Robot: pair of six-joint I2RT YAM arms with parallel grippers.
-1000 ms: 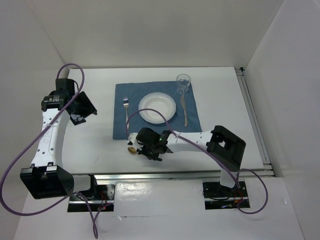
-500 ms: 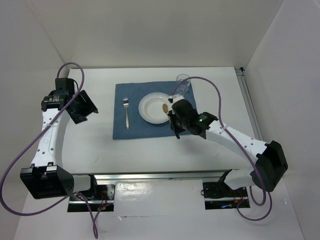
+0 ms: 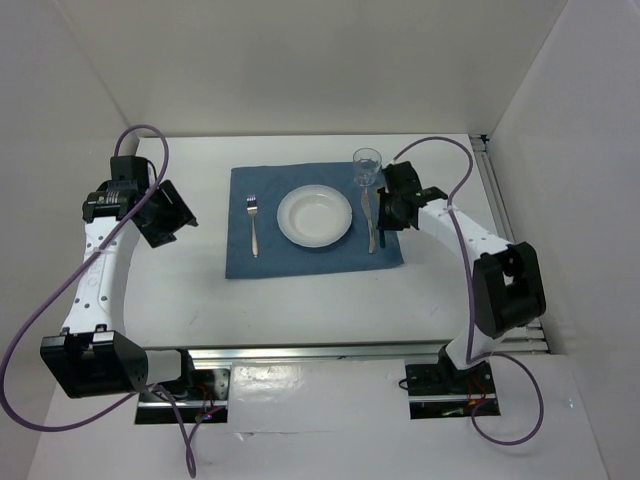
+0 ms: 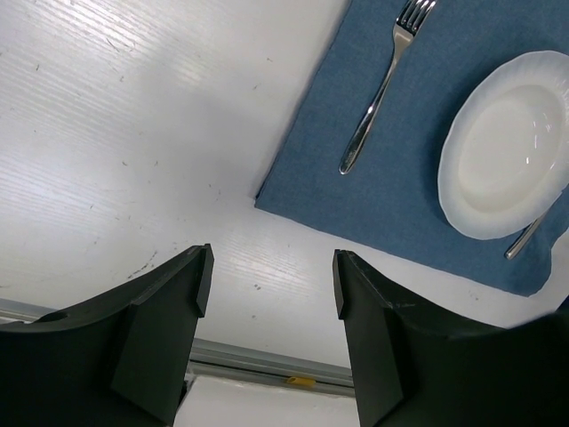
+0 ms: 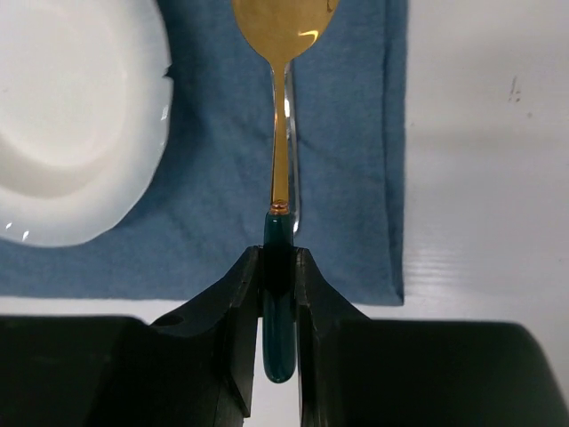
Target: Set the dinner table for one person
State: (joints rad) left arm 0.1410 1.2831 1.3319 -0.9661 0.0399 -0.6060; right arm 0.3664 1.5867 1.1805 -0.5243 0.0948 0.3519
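Now your right gripper (image 5: pixel 278 258), clamping the gold spoon (image 5: pixel 280 169), has crossed right of the plate (image 3: pixel 315 215); placement's next; left gripper (image 4: pixel 271 267) gapes.

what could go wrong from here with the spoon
The spoon in the right gripper hangs right over the knife, so a straight drop would likely land on it, not beside it. Only a narrow strip of blue cloth shows right of the knife, so the spoon may end half off it. The glass stands close to that arm and could get bumped.
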